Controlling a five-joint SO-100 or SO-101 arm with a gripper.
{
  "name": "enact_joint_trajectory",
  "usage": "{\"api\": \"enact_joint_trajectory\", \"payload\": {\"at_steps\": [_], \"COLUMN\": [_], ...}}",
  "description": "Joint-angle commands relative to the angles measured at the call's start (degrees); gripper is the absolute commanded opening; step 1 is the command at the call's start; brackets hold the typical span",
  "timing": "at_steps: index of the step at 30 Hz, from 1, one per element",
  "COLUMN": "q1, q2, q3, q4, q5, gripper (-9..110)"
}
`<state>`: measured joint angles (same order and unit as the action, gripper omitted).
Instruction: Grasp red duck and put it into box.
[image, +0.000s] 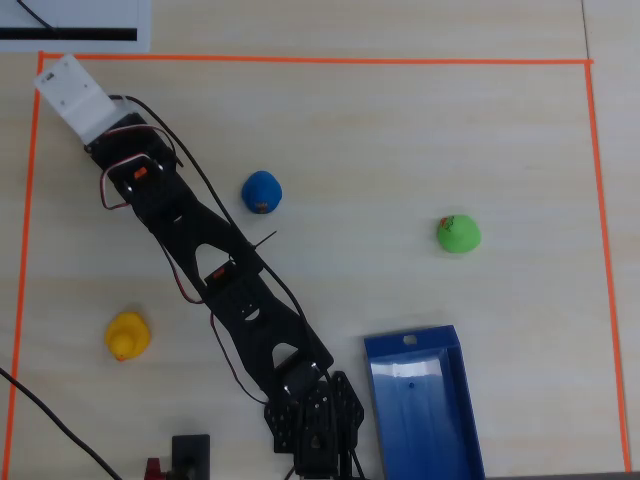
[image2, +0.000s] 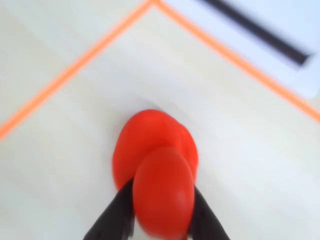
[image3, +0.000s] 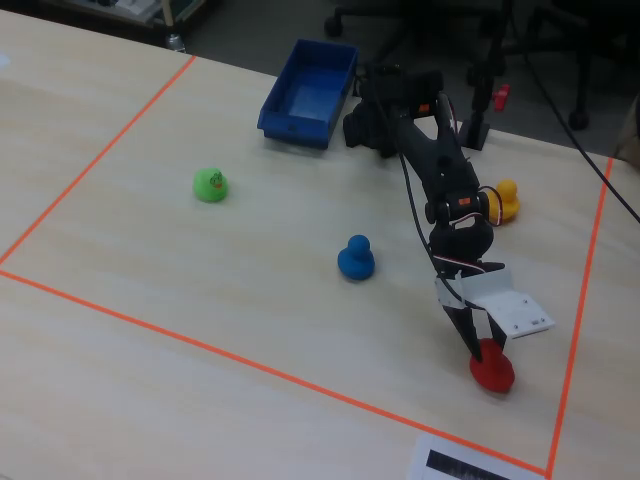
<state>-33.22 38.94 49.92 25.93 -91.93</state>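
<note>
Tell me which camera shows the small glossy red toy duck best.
The wrist view: the small glossy red toy duck fills the frame between the gripper fingers. The fixed view shows it small near the tape corner. The overhead view hides it under the arm.

Blue duck (image: 261, 191), green duck (image: 458, 233), yellow duck (image: 128, 335)

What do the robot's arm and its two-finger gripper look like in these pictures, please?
The arm is built of angular black segments, with thin black, red and white cables looping alongside and small orange marks on its joints. A white rectangular bracket sits at the wrist. The gripper has two slim, tapering black fingers.
</note>
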Motion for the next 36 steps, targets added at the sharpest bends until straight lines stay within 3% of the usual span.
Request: {"api": "enact_joint_trajectory", "payload": {"at_steps": [1, 13, 20, 36], "q1": [1.58, 14.85, 26.10, 77.70], "q2": [2.20, 27.69, 45.26, 65.48], "q3": [-3.43, 3.43, 5.80, 17.49], "q4": [1.93, 21.36, 43.07, 53.61], "q5": [-1.14, 6.06, 8.96, -4.75], "gripper": [0, 0, 0, 0]}}
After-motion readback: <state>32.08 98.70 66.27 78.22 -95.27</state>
